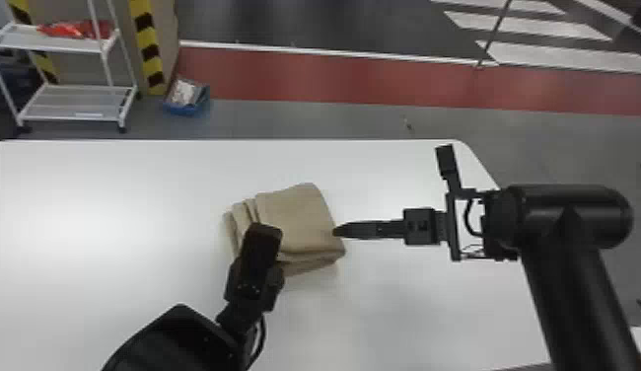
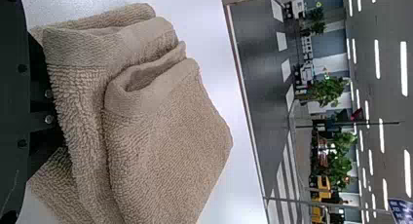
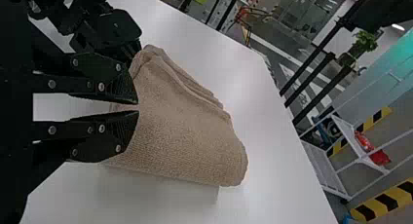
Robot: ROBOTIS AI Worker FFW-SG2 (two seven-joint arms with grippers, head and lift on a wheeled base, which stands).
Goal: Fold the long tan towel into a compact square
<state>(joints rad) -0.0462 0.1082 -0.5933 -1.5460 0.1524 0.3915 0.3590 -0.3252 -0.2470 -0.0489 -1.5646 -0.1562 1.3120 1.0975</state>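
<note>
Tan towel [image 1: 295, 217]: a small, thick folded bundle near the middle of the surface [image 1: 112, 187]; its layers lie stepped on the left side.
Left end effector [image 1: 273, 269]: over the towel's near left corner, up against the cloth; whether it is clenched or released, I cannot tell.
Right end effector [image 1: 336, 231]: at the towel's right edge, its fingertips drawn almost together; whether any cloth is pinched, I cannot tell.
Step in hand: probably settling and squaring the last fold; the task looks nearly complete.
Doing it well: steady the near left corner lightly while the right side is nudged or pressed straight, keeping both pushes low so that the layers slide into line and do not ruck up.
Likely trouble: the thick terry may spring open, or a loose layer may drag along when the left end effector withdraws; backing out slowly along the fold should help.
Surface: smooth and white, with rounded far corners; the cloth could skid on it if pushed from one side only.
Room: beyond, grey floor and a red floor strip [image 1: 334, 81]; at far left, a white cart [image 1: 75, 102] holding a red package [image 1: 78, 29], yellow-and-black striping, and a blue bin [image 1: 186, 106].
</note>
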